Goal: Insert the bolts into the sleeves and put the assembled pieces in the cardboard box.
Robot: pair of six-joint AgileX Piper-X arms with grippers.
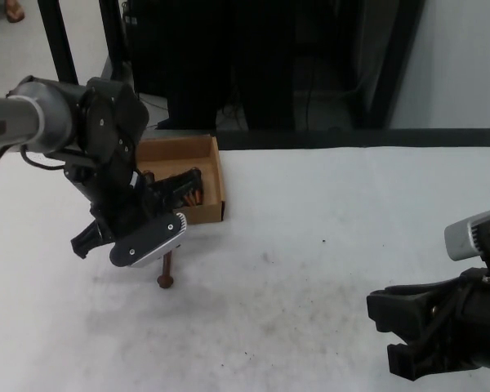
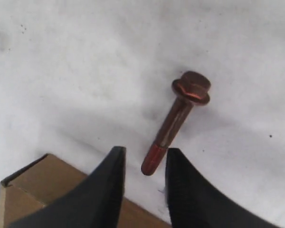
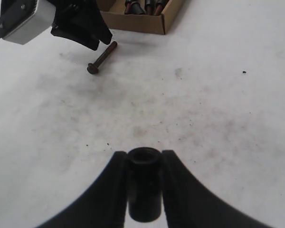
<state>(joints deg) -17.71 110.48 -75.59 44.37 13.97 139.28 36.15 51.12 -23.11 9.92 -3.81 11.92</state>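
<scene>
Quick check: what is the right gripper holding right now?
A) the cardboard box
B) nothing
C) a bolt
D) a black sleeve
D: the right gripper is shut on a black sleeve, while the bolt lies on the bench.

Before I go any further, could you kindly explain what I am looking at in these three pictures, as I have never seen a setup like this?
These are two robot arms at a white bench. One picture looks down from behind them. The other two come from a camera on each arm's wrist, so the dark prongs at the picture's edge are that arm's own jaws. The left arm is beside the cardboard box, which has a few dark and orange pieces in it. Its jaws stand open on either side of the threaded end of a reddish bolt on the bench. The right arm holds a black sleeve, hollow end showing, with its jaws shut on it.
</scene>
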